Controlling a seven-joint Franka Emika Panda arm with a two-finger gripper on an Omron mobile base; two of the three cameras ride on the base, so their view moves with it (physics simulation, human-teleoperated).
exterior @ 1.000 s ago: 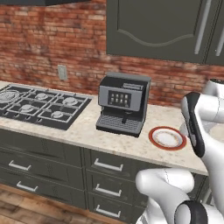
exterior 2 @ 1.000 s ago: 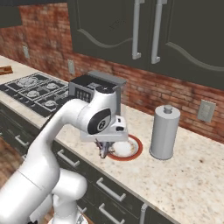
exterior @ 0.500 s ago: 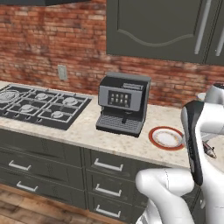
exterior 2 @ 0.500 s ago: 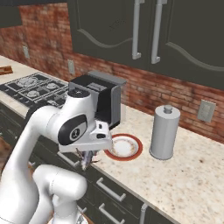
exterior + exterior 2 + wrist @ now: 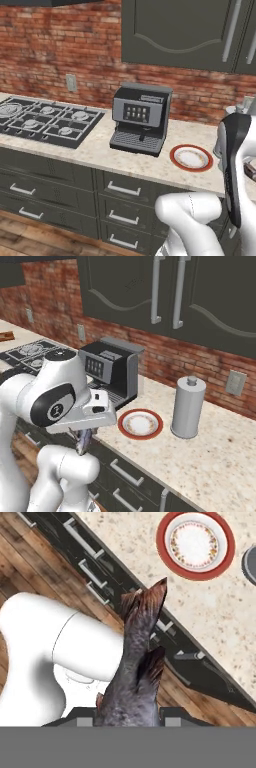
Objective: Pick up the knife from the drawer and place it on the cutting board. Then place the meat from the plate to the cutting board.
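Hanging from the gripper, the meat — a dark grey-brown fish with a reddish forked tail — points downward in front of the cabinet fronts, off the counter's front edge; in the hand view it rises from between the finger tips and its tail reaches up toward the counter edge, and the jaws stand wide apart with its thick body between them. In the right base view the same fish shows as a small grey-purple shape under the white hand, just in front of the counter and left of the plate. The plate, white with a red rim, lies bare on the speckled beige counter, between the coffee machine and the tall silver canister, near both but touching neither as far as can be told. In the left base view the plate sits just right of the dark grey coffee machine, with the black gas hob well apart to the left. Below the counter run dark grey-green drawers with silver bar handles — all appear closed there. Behind everything stands a red brick wall with dark upper cabinets above it.
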